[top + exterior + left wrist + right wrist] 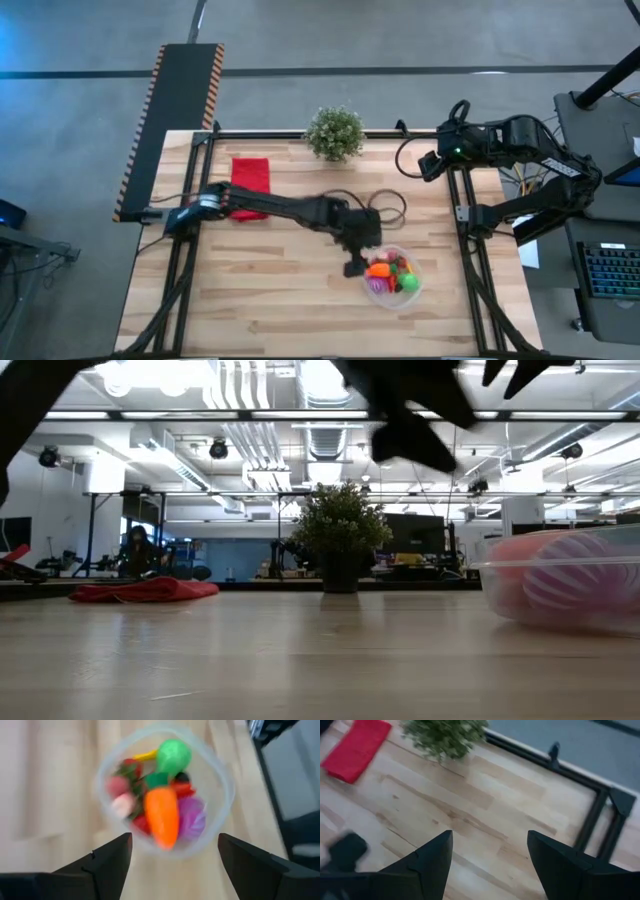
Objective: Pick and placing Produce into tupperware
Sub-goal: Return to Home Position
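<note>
The tupperware (393,277), a round clear container, stands on the table's near right part and holds the produce (162,810): an orange carrot, a green piece, a purple piece, red, pink and yellow pieces. In the low view the tupperware (565,585) shows at the right. My left gripper (357,263) hangs open above the table just left of the container, holding nothing; its fingers frame the container from above in the left wrist view (172,852). My right gripper (489,851) is open and waits over the table's far right corner.
A green potted plant (335,132) stands at the far edge's middle. A red folded cloth (250,185) lies at the far left, partly under my left arm. A black cable loop (390,205) lies beyond the container. Bare wood stretches across the near left.
</note>
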